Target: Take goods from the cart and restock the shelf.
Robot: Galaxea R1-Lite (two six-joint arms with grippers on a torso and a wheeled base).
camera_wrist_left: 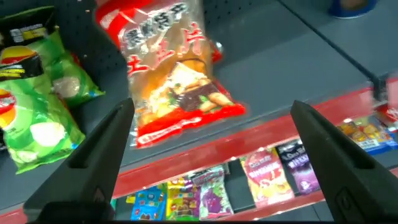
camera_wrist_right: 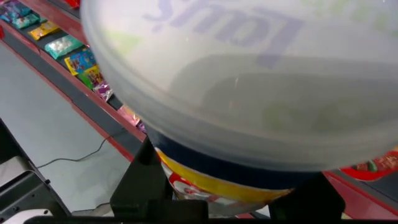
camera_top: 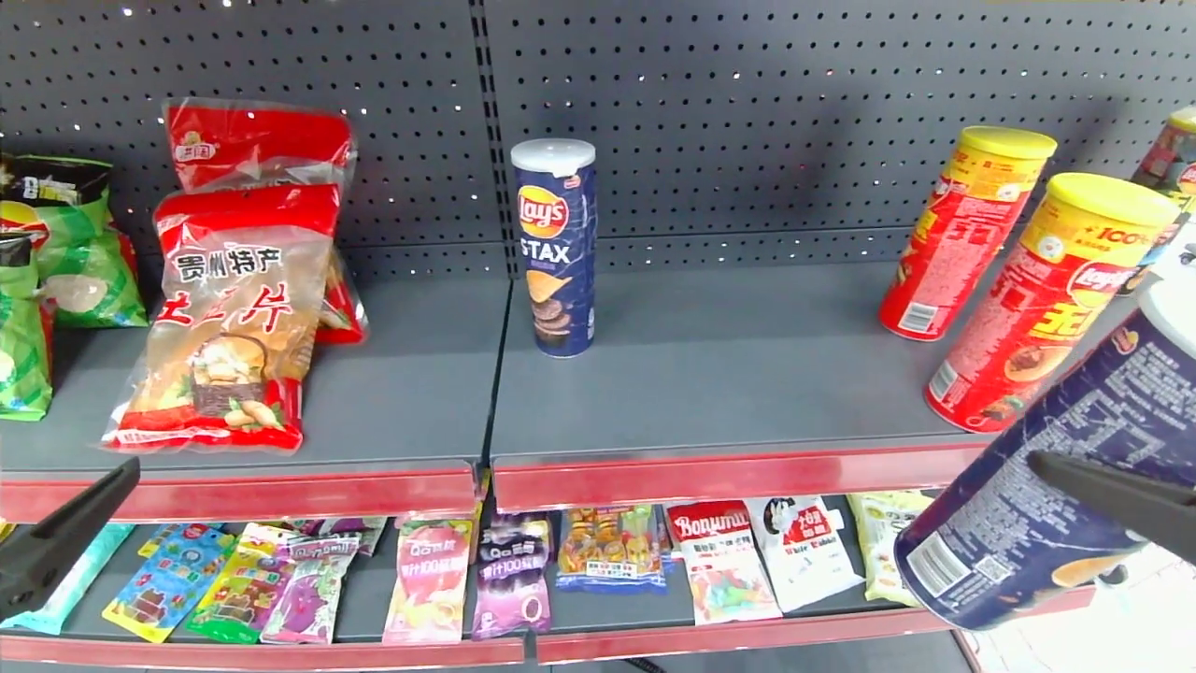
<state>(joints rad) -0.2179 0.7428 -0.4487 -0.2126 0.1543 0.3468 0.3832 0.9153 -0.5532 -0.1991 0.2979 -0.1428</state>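
The grey shelf (camera_top: 710, 374) carries green bags (camera_top: 47, 271) and red bags (camera_top: 224, 327) at left; an upright blue can (camera_top: 555, 248) centrally; red cans (camera_top: 962, 234) at right.

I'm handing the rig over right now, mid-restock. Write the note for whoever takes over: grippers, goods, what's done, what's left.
Left gripper: open, empty, low in front of the upper shelf, near the red snack bag.
Right gripper: shut on a tilted blue chips can by the shelf's right end.
Done: a second blue can stands upright mid-shelf.
Left: stand the held can on the shelf, probably between that one and the red cans.
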